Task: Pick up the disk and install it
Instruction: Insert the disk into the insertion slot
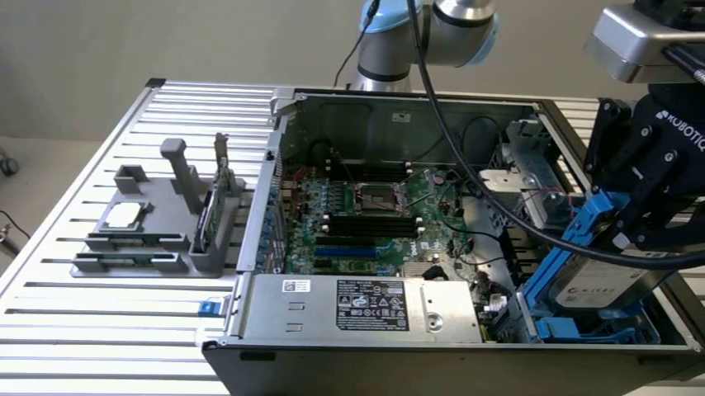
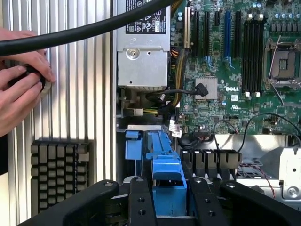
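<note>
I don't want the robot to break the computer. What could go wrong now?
The disk, held slanted in the gripper at the blue bay, might jam if it goes in crooked.
The thick black cable draped across the case could snag.
A person's hands rest on the table beside the case and might get bumped.
</note>
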Available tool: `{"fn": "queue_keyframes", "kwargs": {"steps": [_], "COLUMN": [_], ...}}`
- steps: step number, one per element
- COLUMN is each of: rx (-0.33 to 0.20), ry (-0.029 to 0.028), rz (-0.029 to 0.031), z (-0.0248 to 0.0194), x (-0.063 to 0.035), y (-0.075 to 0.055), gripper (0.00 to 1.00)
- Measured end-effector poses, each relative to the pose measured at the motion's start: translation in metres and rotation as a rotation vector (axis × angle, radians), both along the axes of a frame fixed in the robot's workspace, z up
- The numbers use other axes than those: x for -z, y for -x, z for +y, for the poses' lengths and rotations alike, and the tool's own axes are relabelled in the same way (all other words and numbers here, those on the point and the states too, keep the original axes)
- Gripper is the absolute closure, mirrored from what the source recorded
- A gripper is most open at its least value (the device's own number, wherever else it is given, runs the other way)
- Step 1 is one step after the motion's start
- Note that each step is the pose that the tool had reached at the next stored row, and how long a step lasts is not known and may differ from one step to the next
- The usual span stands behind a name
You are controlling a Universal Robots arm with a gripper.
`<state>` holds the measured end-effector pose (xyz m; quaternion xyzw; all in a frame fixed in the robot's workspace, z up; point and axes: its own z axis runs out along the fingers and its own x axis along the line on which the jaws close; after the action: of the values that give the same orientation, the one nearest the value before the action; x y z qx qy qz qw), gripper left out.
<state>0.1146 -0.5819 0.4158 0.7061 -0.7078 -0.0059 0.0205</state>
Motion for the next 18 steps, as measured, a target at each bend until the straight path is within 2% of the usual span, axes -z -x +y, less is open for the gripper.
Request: {"fn": "queue_keyframes", "kwargs": {"steps": [18], "rx": [0.0], "ry": [0.0004], "rz": [-0.0004], "z": [0.0002], "x": [0.0286], "y": [0.0], "gripper": [0.67]}}
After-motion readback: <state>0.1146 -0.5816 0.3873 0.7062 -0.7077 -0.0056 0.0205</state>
